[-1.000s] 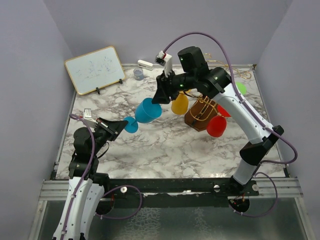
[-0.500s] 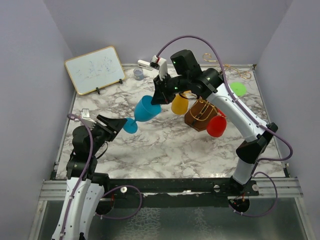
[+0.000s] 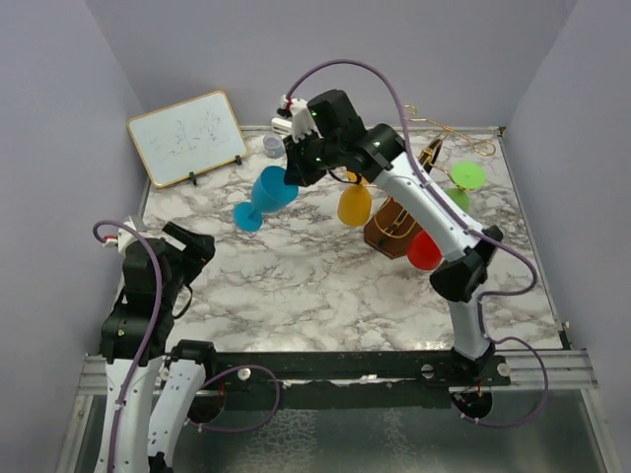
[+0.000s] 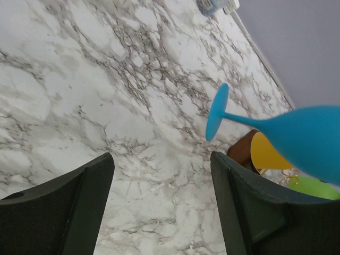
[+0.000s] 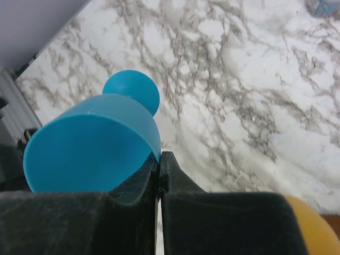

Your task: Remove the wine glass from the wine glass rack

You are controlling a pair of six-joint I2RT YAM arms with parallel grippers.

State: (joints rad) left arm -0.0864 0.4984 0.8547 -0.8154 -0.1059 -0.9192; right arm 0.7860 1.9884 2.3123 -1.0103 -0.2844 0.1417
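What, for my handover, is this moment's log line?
right hand: shut on blue wine glass rim | left hand: open, empty | placement: clear of wine glass rack

Left fingers [image 4: 66, 212] apart, right fingers [image 5: 223, 223] together

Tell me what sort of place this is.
Most likely a robot test cell, not a home: a left arm and right arm bolted to a rail at a marble-patterned table, plain walls boxing it in, and props such as a small whiteboard and a wine glass rack.
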